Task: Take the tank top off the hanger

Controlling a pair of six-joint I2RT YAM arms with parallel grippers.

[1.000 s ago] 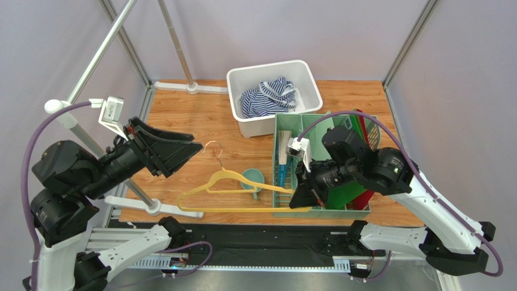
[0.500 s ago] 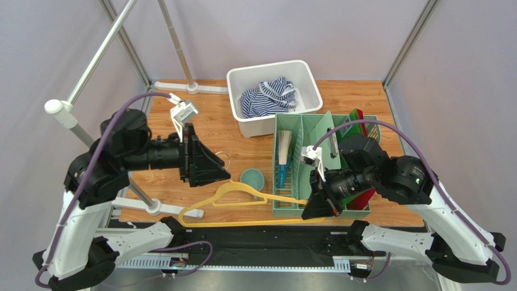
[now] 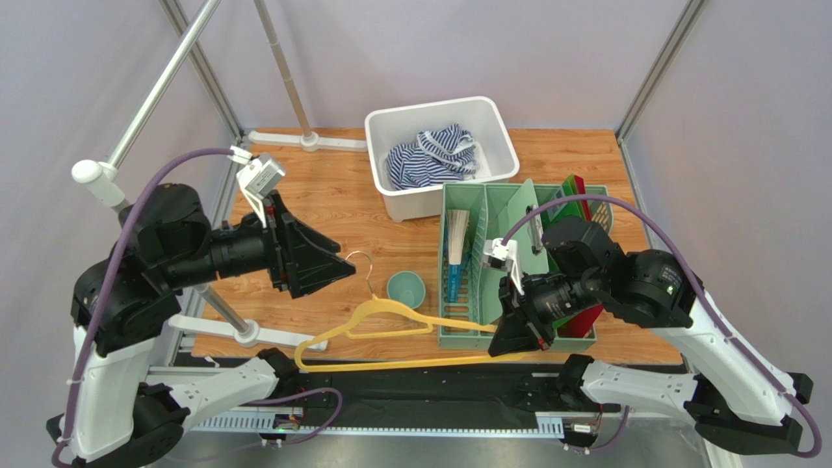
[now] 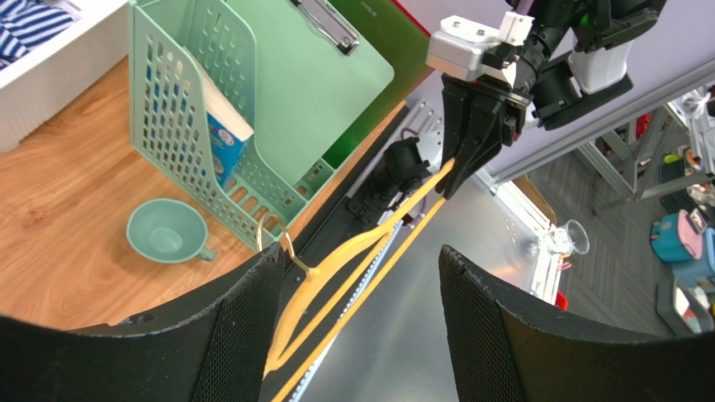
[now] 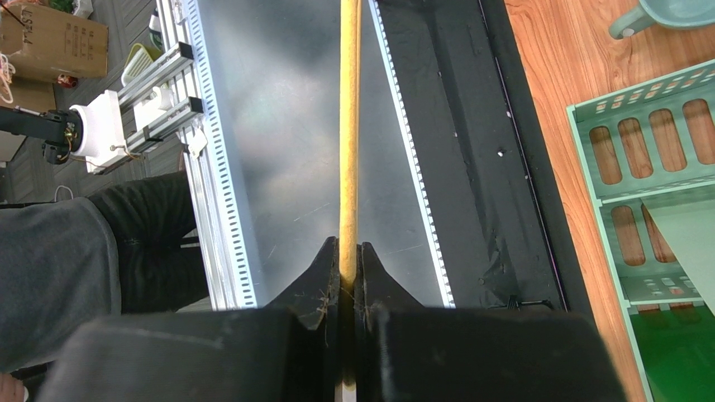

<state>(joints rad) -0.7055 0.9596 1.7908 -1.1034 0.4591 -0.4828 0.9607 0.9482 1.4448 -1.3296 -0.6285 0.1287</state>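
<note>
The striped navy and white tank top (image 3: 430,156) lies bunched in the white bin (image 3: 488,122), off the hanger; a corner of it shows in the left wrist view (image 4: 21,21). The bare yellow hanger (image 3: 391,322) hangs over the table's near edge, its metal hook (image 3: 363,263) pointing away. My right gripper (image 3: 510,336) is shut on the hanger's right end, seen pinched between the jaws in the right wrist view (image 5: 349,247). My left gripper (image 3: 337,268) is open and empty, just left of the hook; the hook (image 4: 273,234) sits by its left finger.
A teal cup (image 3: 405,289) stands beside a green file rack (image 3: 469,331) holding green and red clipboards. The grey rail (image 3: 146,107) and its stand base (image 3: 244,333) run along the left. A black strip and metal frame lie below the near table edge.
The right gripper has carried the hanger toward the near edge. The left arm swung in from the left toward the hook, then eased back slightly; its jaws stay open.
</note>
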